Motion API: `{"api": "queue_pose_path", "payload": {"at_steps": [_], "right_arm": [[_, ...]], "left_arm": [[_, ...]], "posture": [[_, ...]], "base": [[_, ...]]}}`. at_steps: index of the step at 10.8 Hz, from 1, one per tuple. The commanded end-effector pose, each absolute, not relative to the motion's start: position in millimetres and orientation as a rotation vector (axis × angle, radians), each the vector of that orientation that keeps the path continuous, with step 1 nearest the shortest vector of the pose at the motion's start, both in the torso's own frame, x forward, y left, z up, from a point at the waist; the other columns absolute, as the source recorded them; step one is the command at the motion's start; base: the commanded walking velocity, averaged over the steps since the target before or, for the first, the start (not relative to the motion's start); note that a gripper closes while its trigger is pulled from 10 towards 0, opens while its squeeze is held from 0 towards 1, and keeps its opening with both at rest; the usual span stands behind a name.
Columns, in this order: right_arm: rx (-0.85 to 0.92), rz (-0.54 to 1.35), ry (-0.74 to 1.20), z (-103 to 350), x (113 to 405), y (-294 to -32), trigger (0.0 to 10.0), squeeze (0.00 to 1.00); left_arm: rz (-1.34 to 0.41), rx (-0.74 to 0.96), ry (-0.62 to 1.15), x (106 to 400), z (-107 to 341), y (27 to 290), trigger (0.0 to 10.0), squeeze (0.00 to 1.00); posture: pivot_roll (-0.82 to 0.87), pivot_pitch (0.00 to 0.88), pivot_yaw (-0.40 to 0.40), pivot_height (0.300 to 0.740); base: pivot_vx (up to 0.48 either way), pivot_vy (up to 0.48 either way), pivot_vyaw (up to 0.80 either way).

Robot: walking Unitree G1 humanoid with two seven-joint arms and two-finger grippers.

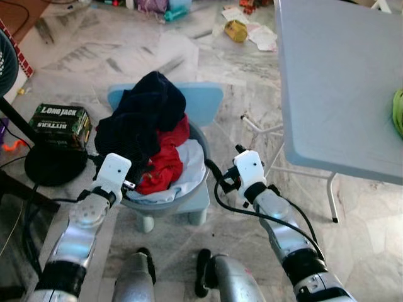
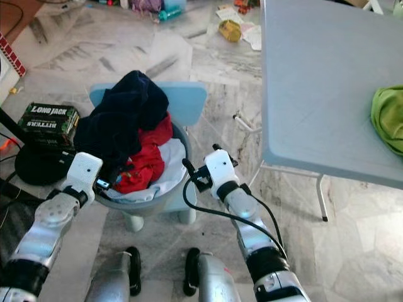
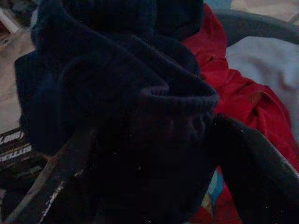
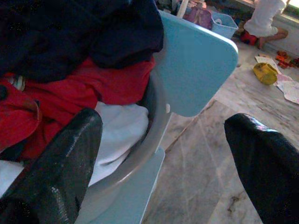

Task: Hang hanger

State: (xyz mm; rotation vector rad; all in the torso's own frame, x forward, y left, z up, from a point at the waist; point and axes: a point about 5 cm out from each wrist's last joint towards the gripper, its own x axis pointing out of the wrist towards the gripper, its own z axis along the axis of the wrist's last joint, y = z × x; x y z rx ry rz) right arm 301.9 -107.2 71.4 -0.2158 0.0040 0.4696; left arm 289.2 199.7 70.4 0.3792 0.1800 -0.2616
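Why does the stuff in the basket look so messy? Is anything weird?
The basket sits on a small blue chair and is overfull: a dark navy garment is heaped high and spills over its rim, on top of red clothes. Litter lies on the floor. The task names a hanger, yet none is visible.

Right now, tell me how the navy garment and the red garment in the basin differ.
The navy garment is heaped on top, spilling over the basin rim; the red garment lies lower, under it. The navy looks bulkier, the red flatter. The left gripper is at the navy one. Both are crumpled in one basin.
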Motion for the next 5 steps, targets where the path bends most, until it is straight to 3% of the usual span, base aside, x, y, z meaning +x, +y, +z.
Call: {"api": "queue_pose_path", "payload": {"at_steps": [1,5], "right_arm": [[-0.218,0.455,0.021,67.3,298.8,-111.1,10.0,0.0],[-0.219,0.45,0.021,66.9,298.1,-113.0,10.0,0.0]], "left_arm": [[-0.268,0.382,0.171,290.2,67.9,197.7,0.0,0.0],[-0.294,0.381,0.164,291.0,64.0,193.2,0.0,0.0]], "posture": [[0.08,0.209,-0.115,0.74],[0.07,0.211,-0.11,0.74]], "base": [[0.0,0.0,0.0],[0.0,0.0,0.0]]}}
